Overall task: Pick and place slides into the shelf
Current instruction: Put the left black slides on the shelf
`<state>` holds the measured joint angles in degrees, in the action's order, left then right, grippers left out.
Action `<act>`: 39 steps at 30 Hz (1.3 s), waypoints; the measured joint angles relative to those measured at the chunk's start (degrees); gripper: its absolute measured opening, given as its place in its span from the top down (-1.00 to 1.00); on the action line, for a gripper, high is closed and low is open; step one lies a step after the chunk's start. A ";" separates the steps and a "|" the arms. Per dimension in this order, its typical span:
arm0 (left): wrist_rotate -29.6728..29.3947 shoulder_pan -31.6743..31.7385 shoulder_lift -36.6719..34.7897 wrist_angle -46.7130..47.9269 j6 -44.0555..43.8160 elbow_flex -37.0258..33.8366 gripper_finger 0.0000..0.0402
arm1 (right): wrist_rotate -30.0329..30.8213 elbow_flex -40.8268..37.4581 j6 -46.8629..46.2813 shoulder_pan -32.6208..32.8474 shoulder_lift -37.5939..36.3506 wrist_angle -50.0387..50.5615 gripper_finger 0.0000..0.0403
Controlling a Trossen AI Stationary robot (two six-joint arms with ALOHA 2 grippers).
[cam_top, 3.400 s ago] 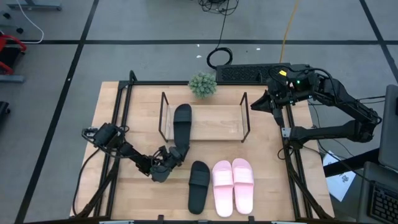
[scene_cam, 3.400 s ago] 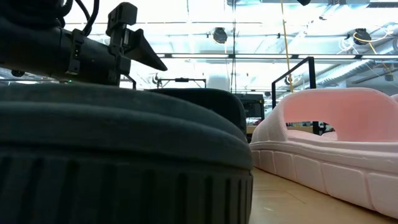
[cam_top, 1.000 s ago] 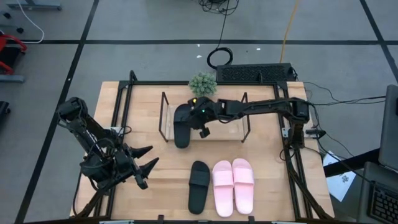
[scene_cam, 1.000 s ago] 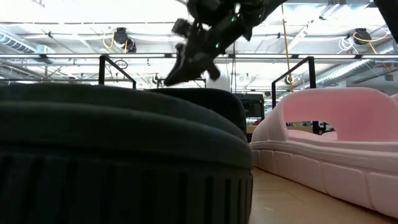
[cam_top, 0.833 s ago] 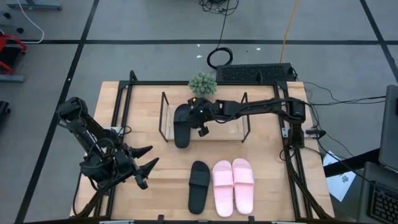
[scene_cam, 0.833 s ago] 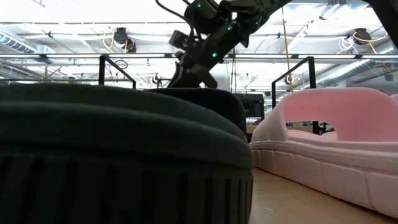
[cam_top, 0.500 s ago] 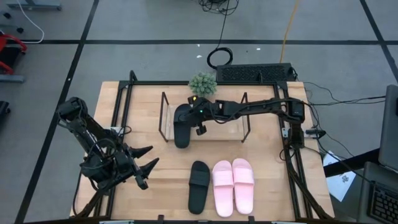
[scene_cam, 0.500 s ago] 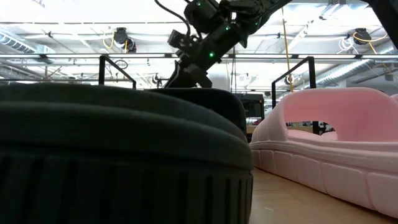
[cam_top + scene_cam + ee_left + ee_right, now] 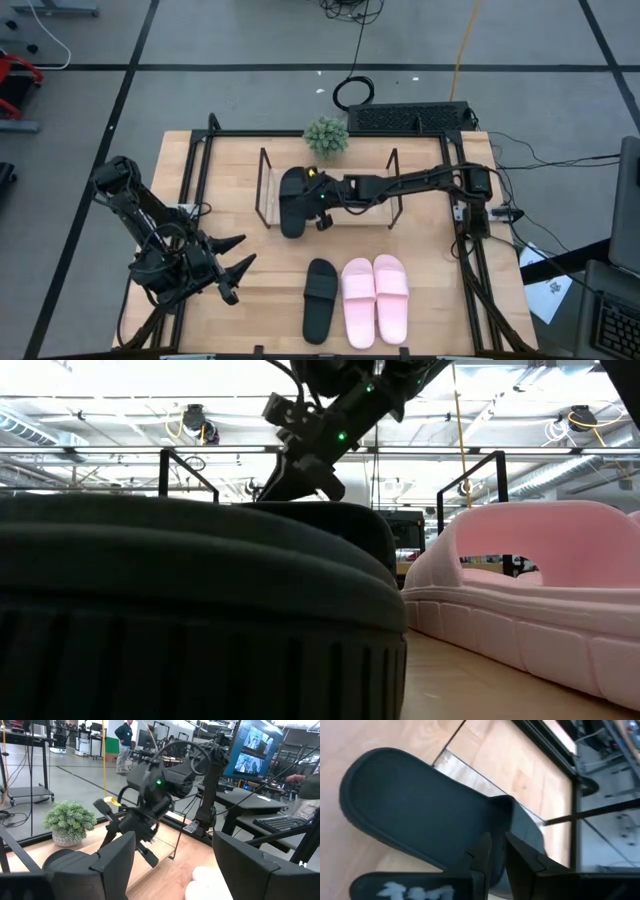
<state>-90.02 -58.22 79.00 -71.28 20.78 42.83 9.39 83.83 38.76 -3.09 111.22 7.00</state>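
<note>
Shelf (image 9: 350, 205) of thin black wire end frames and a light wooden board base stands at the 12 o'clock side of the light wooden table (image 9: 420, 290), just in front of a small green potted plant (image 9: 326, 135). One matte black slide sandal (image 9: 292, 200) lies across the shelf's 9 o'clock end, its heel hanging past the board's front edge. The right gripper (image 9: 318, 200) reaches in from 3 o'clock on a long stretched arm and sits at this sandal's right edge; in the right wrist view its two dark fingers (image 9: 485, 852) are nearly together, only a thin gap between them, right against the sandal's strap (image 9: 470, 827), though whether they pinch it cannot be told. The second matte black sandal (image 9: 319, 299) lies at 6 o'clock on the table, just beside the light pink pair (image 9: 376, 297). The left gripper (image 9: 236, 258) waits at 8 o'clock, fingers spread wide and holding nothing.
</note>
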 joint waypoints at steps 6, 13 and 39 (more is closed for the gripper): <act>0.00 0.00 0.00 0.41 -0.05 0.00 -0.33 | 7.04 0.00 0.31 1.73 0.00 -0.38 0.78; 0.00 0.00 0.00 0.58 -0.13 0.00 -0.33 | 8.02 0.00 0.48 2.20 0.00 -0.49 0.79; 0.00 0.01 0.00 0.76 -0.22 0.00 -0.33 | 10.07 -0.10 -3.44 2.81 0.56 -0.51 0.18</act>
<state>-90.02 -58.21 79.00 -70.52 20.56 42.83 19.46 83.73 35.32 -0.27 111.78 6.49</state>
